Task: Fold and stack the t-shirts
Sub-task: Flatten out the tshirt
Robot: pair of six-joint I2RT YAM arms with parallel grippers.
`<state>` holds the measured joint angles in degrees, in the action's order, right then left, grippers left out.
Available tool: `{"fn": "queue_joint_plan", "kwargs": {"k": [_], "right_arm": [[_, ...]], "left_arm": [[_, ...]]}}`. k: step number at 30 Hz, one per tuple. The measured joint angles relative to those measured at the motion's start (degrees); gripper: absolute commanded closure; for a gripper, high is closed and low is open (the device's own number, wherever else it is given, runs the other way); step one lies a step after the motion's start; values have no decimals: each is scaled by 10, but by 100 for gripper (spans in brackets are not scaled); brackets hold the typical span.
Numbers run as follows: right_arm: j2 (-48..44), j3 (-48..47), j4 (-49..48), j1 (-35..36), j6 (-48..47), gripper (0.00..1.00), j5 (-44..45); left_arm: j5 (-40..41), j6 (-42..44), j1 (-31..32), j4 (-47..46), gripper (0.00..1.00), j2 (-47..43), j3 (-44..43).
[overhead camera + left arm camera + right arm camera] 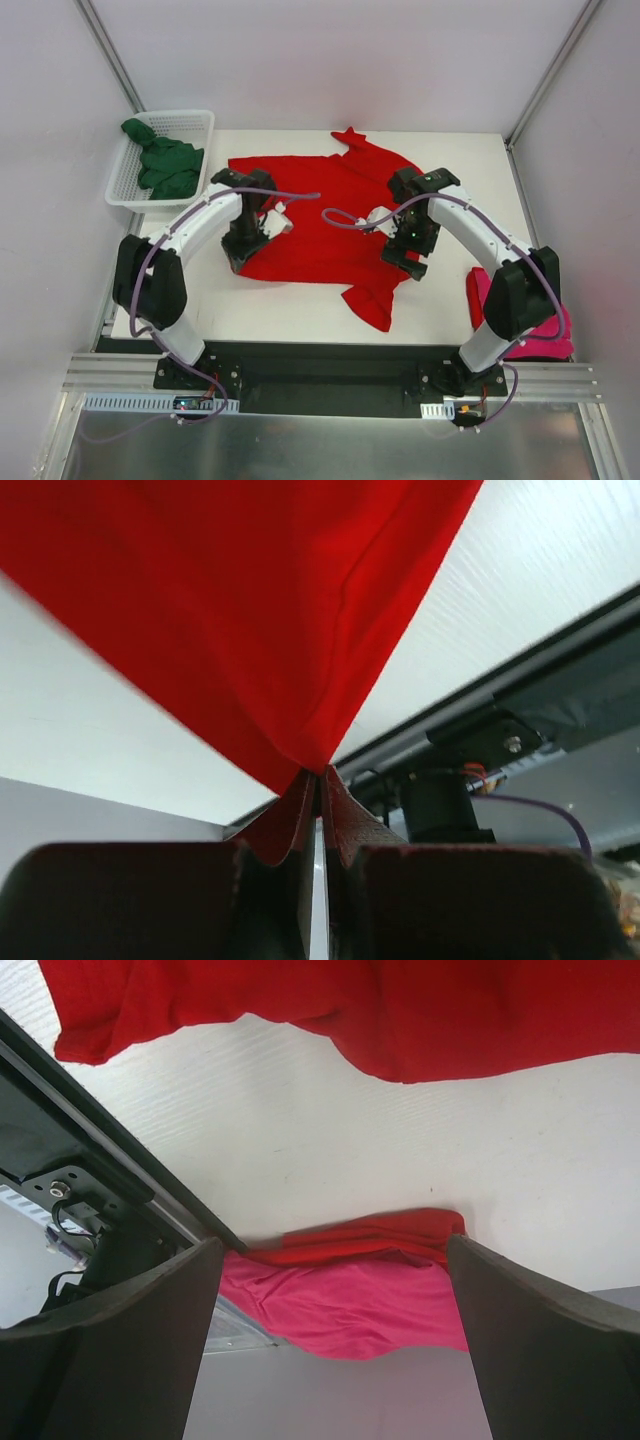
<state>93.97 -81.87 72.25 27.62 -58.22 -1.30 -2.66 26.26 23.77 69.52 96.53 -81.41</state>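
left gripper point(320, 780): clamped tight on a pinch of the red t-shirt point(320, 215). In the wrist view the cloth fans up and out from right between the fingers.
right gripper point(405, 255): jaws wide, nothing in them, hanging just over the shirt's right side near the lower sleeve.
where the shirt is: spread on the table point(280, 310), mostly beyond and between the two grippers. It's rumpled, with one sleeve trailing back toward the arm bases.
step in hand (my guess): pulling the shirt's near-left part out with the left gripper alone to spread it flat. The right gripper waits open.
doing it well: I'd drop the right gripper straight onto the hem edge below it and grab a single layer, not a bunched wad. Match the left's height before pulling, and move both together so the cloth tensions evenly instead of twisting.
other stuff around: the magenta-pink t-shirt point(350, 1305) lies off to the right gripper's outer side, by that arm's base. The dark green t-shirt point(165, 165) is heaped in the white basket point(190, 115), well out past the left gripper's outer side.
in the way: not much, honestly. The stray sleeve under the right gripper could get caught in the pinch, and the two wrists are fairly near each other.
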Motion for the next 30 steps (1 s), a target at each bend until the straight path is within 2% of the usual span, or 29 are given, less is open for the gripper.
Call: {"fn": "queue_joint_plan", "kwargs": {"k": [5,9,10,11,12,13,14,21,23,25,30], "right_arm": [[5,-5,-1,0,-4,2,5],[7,-17,0,0,-5,2,6],[8,-20,0,0,-5,3,6],[8,-22,1,0,-5,3,6],[8,-24,2,1,-6,3,6],[8,-24,2,2,-6,3,6],[8,-24,4,3,-6,3,6],[7,-24,9,18,-12,3,6],[3,-21,8,18,-13,3,10],[-2,-16,3,18,-13,3,18],[-8,-14,-22,17,-9,3,41]], "left_arm": [[-26,-15,38,30,100,-66,108],[-32,-15,39,48,100,-102,155],[-32,-15,39,50,93,-108,166],[-32,-14,39,50,79,-111,174],[-32,-12,39,50,37,-113,181],[-31,-8,39,49,12,-114,189],[-30,-2,39,49,1,-114,198],[-27,19,39,62,1,-103,214],[-17,24,39,68,1,-94,179],[-5,29,38,71,1,-79,106],[-1,27,24,-6,1,-27,-50]]}}
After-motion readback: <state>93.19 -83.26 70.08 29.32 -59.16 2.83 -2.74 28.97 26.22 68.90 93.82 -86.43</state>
